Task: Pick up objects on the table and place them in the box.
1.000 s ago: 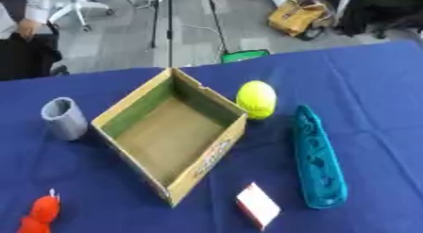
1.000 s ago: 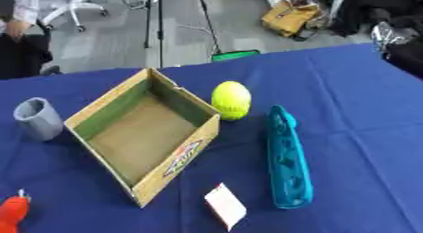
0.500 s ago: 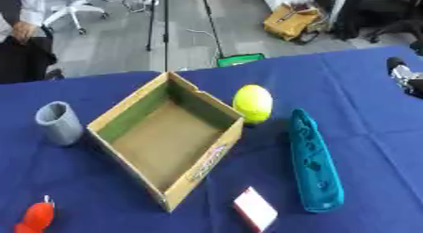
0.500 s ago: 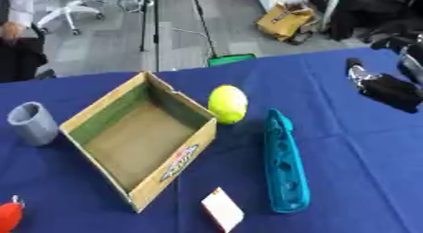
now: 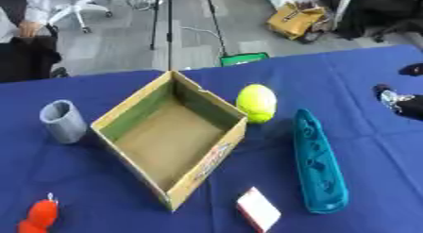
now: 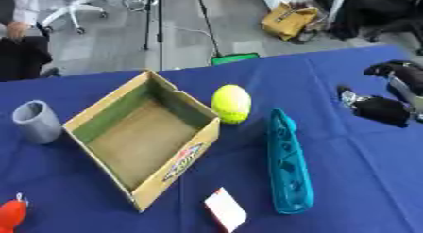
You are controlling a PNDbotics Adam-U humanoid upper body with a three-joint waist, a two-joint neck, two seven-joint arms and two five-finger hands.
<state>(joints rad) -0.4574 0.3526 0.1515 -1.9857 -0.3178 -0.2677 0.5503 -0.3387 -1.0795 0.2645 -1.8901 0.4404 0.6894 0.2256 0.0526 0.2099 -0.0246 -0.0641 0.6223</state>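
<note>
The right robot hand is present at the right edge of the bench, raised over the blue cloth and touching nothing; it holds no object, and whether its fingers are straight or curled cannot be determined from either view. The left robot hand is not in view. The box, an open cardboard carton, stands near the middle of the bench and is empty. Five objects lie outside it: a yellow ball just beside the box's right corner; a long teal case lying flat to the right of the box and pointing from the ball toward the near edge; a small red-and-white card at the near edge; a grey cup upright near the left edge; and an orange item at the near left corner, only partly visible. Assessment: no placement has been made and the task is at its opening step, the approach to a first pick. The ball and the teal case are the objects nearest the right robot hand. The next move would call for carrying that hand inward and down over one of them, opening the fingers wide enough to close round it, then lifting it clear of the box wall.
</note>
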